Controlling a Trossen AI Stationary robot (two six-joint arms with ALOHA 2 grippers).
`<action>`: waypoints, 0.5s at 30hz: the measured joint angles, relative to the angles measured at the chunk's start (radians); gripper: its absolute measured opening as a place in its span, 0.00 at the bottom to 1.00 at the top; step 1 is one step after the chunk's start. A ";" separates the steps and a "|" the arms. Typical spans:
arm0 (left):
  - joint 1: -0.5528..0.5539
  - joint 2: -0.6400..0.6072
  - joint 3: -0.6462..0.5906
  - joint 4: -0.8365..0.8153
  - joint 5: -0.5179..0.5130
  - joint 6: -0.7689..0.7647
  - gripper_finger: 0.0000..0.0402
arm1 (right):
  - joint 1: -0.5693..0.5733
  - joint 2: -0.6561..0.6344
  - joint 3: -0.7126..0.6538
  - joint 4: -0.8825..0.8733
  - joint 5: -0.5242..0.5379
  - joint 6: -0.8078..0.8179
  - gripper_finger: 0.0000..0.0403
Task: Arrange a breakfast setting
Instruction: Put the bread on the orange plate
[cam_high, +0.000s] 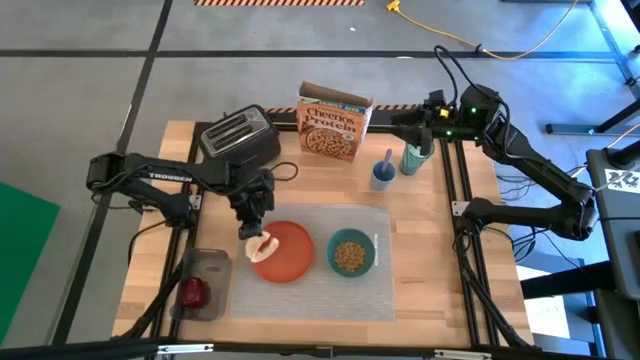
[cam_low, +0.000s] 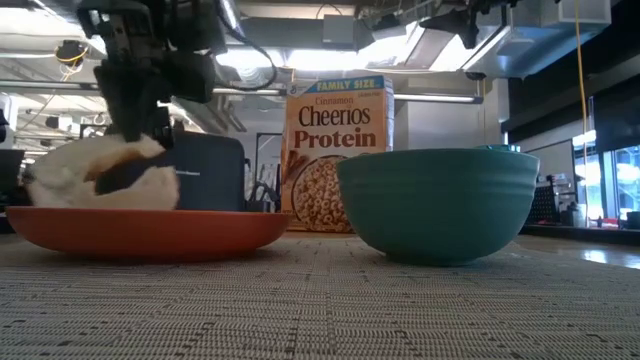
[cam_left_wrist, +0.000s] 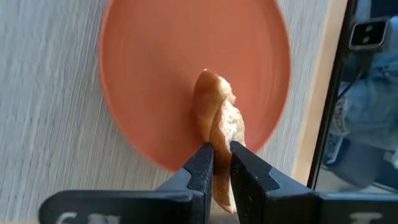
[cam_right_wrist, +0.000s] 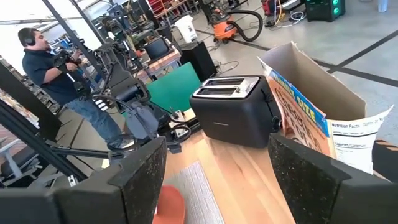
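My left gripper (cam_high: 253, 230) is shut on the toast slice (cam_high: 263, 247) over the left part of the round orange plate (cam_high: 290, 255), which lies on the pale placemat (cam_high: 310, 290). The teal bowl (cam_high: 351, 253), holding cereal, stands on the mat to the plate's right. The red apple (cam_high: 194, 292) lies in a grey tray at the near left. My right gripper (cam_high: 426, 138) is open at the far right, by the green tumbler (cam_high: 413, 157). A thin handle, perhaps the spoon (cam_high: 388, 158), stands in a small blue cup. My left gripper pinches the toast's two flat faces near one edge (cam_left_wrist: 222, 163) between its two fingers (cam_left_wrist: 202, 165). The fingers come from above, pointing down. The slice stands on edge below them, over the plate's left part (cam_low: 100, 172). Whether its lower edge touches the plate I cannot tell.
A black toaster (cam_high: 238, 137) stands at the far left, and a Cheerios box (cam_high: 334, 122) stands at the far middle. The small blue cup (cam_high: 383, 177) stands beside the tumbler. A person (cam_right_wrist: 43, 59) stands in the room beyond the table.
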 joint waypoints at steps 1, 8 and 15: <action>0.000 0.000 0.000 0.016 -0.003 -0.004 0.10 | 0.000 0.000 0.000 0.001 0.002 0.000 0.68; 0.000 0.000 0.000 0.044 -0.055 0.033 0.10 | 0.000 0.000 0.000 0.001 0.004 0.008 0.68; 0.000 0.000 0.000 0.044 -0.106 0.045 0.28 | 0.000 0.000 0.000 0.001 0.004 0.008 0.68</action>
